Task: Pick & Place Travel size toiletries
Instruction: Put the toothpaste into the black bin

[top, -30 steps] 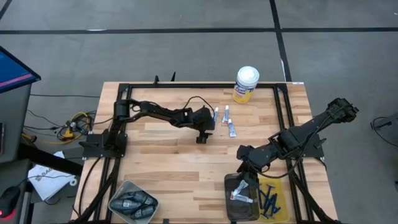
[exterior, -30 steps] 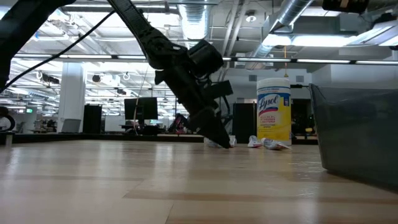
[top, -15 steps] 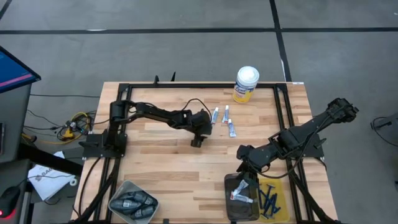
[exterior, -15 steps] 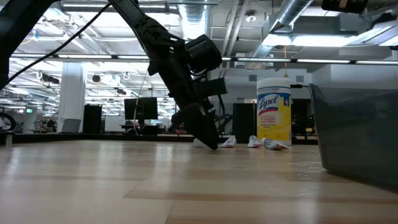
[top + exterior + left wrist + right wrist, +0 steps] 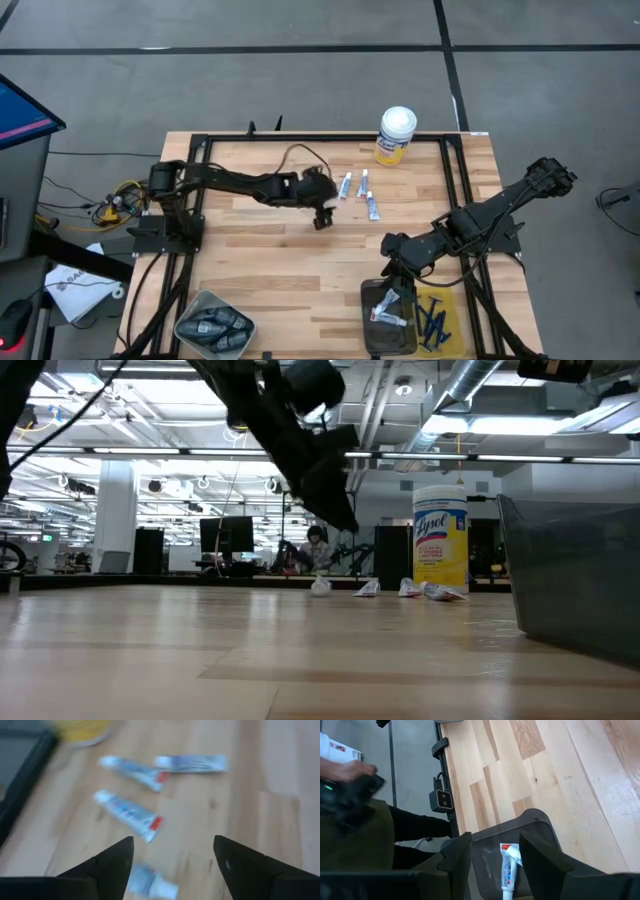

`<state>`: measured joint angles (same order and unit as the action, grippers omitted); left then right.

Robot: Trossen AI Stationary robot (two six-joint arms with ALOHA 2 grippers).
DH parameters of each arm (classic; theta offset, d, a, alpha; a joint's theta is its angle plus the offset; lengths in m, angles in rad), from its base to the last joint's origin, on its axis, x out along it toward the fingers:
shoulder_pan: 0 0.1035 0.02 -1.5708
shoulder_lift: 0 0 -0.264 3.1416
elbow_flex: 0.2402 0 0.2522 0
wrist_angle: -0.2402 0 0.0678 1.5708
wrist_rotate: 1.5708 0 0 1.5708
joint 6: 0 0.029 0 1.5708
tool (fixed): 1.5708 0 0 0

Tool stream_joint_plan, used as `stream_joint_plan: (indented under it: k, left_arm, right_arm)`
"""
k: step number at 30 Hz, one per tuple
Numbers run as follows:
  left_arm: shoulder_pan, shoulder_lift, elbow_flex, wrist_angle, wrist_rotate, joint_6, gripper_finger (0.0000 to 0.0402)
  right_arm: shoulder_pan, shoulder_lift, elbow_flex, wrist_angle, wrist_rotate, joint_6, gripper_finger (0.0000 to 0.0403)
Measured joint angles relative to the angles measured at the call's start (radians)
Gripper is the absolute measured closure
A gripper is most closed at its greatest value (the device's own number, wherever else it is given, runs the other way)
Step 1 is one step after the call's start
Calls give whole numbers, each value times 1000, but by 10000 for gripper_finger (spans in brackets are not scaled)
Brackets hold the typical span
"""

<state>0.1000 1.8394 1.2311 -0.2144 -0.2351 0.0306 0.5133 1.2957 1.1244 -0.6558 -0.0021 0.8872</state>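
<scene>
Three small white tubes [image 5: 363, 190] lie near the table's far edge, and a fourth tube [image 5: 320, 587] lies apart from them on the wood. My left gripper [image 5: 322, 214] hangs open in the air just above that fourth tube [image 5: 150, 882], touching nothing. My right gripper [image 5: 396, 266] hovers open over the far end of a dark grey tray [image 5: 372, 325], in which two white tubes lie. Slim dark blue razors [image 5: 434, 322] lie in a yellow tray. Dark grey oblong pieces [image 5: 213, 325] fill a bowl at the near left.
A yellow canister with a white lid [image 5: 396, 135] stands at the far edge beside the tubes. Black frame rails [image 5: 455, 180] run along the table's sides. Bare wood spreads across the middle. A person's hand and dark sleeve [image 5: 355, 775] show beyond the table.
My left gripper slid a short way along the table toward the left edge, then rose well clear of the wood. A white tube now lies uncovered on the table below it. My right arm kept still.
</scene>
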Motion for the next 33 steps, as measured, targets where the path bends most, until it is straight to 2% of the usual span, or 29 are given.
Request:
stream_joint_plan:
  k: [5,10,13,17,22,33]
  left_arm:
    - [-21,-75,-1,-106,-185,-337,124]
    - [-21,-61,-61,-129,-169,-640,127]
    - [-18,-41,-110,-126,-103,-771,128]
    - [-12,7,-136,-101,-70,-838,128]
    - [-1,57,-135,7,-53,-868,128]
    - [47,117,-126,60,-27,-932,128]
  right_arm:
    - [0,0,0,-3,3,-2,244]
    - [0,0,0,-6,3,-7,244]
    - [0,0,0,-14,3,-12,244]
    - [0,0,0,-17,3,-49,244]
    - [0,0,0,-18,3,-78,244]
    - [3,0,0,-19,2,-110,244]
